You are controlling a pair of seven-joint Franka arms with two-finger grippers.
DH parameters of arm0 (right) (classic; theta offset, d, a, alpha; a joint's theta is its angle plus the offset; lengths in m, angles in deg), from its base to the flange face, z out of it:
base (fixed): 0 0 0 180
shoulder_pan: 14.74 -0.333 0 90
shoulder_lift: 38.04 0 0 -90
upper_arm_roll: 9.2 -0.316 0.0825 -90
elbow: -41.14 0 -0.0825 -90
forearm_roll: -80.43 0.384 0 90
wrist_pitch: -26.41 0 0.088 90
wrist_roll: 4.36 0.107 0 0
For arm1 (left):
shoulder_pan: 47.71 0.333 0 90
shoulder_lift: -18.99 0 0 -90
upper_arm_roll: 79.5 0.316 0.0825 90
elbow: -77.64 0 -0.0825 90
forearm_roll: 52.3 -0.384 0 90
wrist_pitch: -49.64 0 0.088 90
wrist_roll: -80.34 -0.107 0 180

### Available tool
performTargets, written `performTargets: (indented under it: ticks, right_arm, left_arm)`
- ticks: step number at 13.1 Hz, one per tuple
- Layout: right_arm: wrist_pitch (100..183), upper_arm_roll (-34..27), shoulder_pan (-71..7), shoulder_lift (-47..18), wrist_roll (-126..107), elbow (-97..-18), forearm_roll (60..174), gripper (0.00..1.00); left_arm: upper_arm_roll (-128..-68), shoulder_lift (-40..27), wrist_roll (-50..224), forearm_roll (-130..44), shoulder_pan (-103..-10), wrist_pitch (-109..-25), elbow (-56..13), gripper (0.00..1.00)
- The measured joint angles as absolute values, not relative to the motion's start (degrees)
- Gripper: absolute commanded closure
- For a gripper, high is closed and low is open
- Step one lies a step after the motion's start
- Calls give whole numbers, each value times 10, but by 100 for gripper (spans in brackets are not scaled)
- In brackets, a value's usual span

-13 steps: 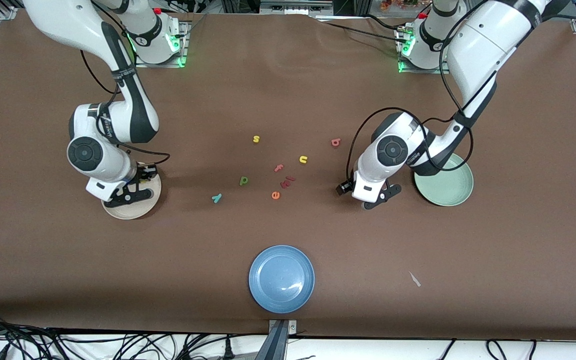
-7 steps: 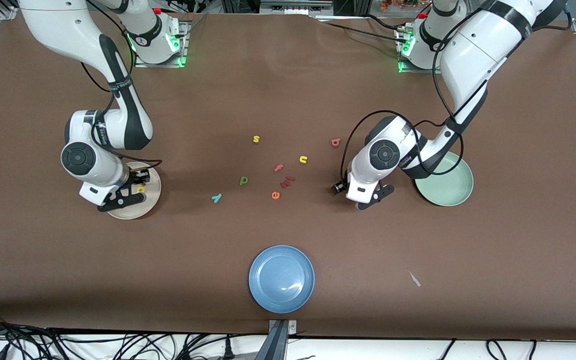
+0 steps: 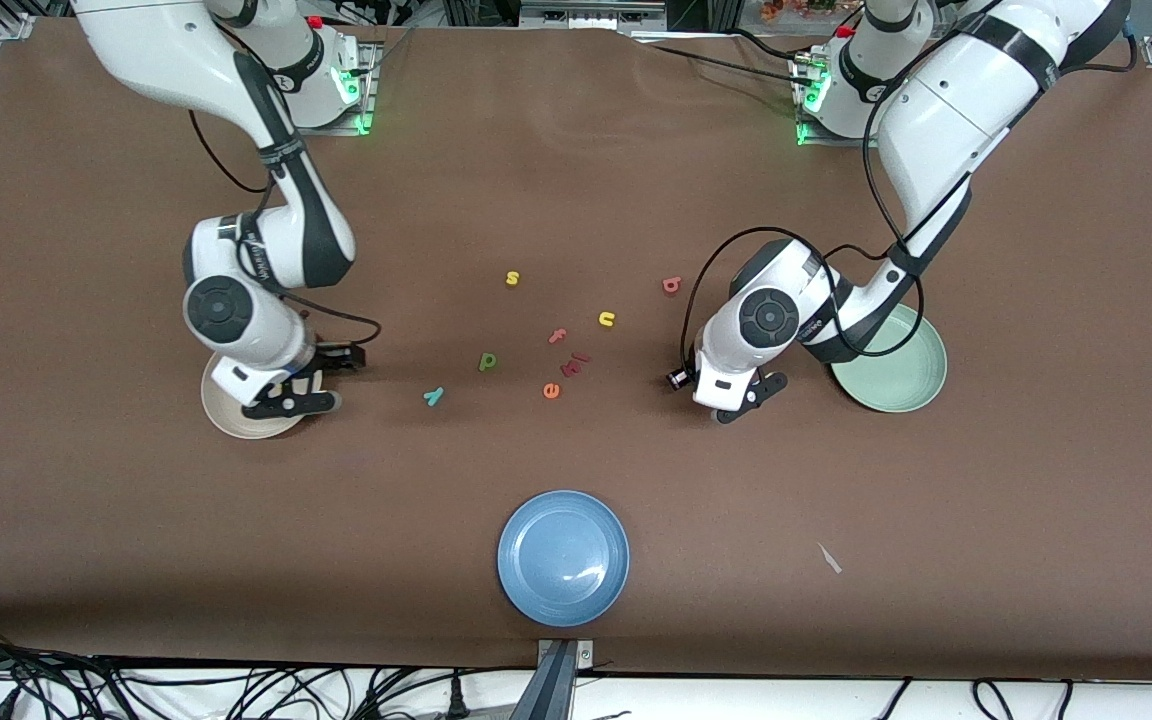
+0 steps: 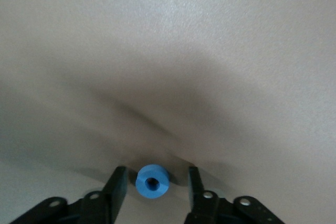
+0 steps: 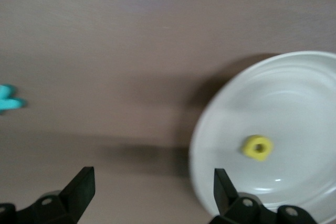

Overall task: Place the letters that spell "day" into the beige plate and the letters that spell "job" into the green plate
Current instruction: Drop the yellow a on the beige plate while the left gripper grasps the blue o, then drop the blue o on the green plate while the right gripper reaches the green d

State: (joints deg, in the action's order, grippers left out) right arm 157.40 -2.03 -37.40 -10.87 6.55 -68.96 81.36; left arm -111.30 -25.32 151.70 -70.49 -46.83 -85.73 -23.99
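Right now we see the right gripper over the edge of the beige plate, on the side toward the loose letters. Its fingers stand wide apart with nothing between them. The yellow "d" lies inside that plate, clear of the fingers.

Meanwhile the left gripper is low over the bare tabletop, just beside the green plate. In the left wrist view the blue "o" sits between its two fingers, with a small gap on each side, so we read them as spread around the letter and not gripping it.

We find the other letters scattered between the two plates. The teal "y" lies toward the right arm's end, with the green letter a little farther from the front camera beside it. The pinkish-red "b" lies toward the left arm's end, near the yellow "u". The yellow "s", the pink "f", the orange "e" and a small reddish piece fill the middle. We cannot make out a teal "j".

A blue plate sits nearest the front camera, well apart from the letters.
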Motion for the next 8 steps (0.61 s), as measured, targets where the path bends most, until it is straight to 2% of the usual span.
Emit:
performTargets:
  ticks: [3, 6, 8]
  right_arm:
    - [1574, -59, -381, -106, 173, -675, 814, 0]
    - [1574, -70, -414, -76, 286, -634, 814, 0]
    - [1575, -72, -442, -51, 355, -605, 814, 0]
  left_arm:
    - [-1113, -253, 1517, -705, -468, -855, -236, 86]
    - [-1112, -253, 1516, -705, -465, -855, -232, 87]
    - [-1118, -241, 1498, -705, -444, -820, -219, 86]
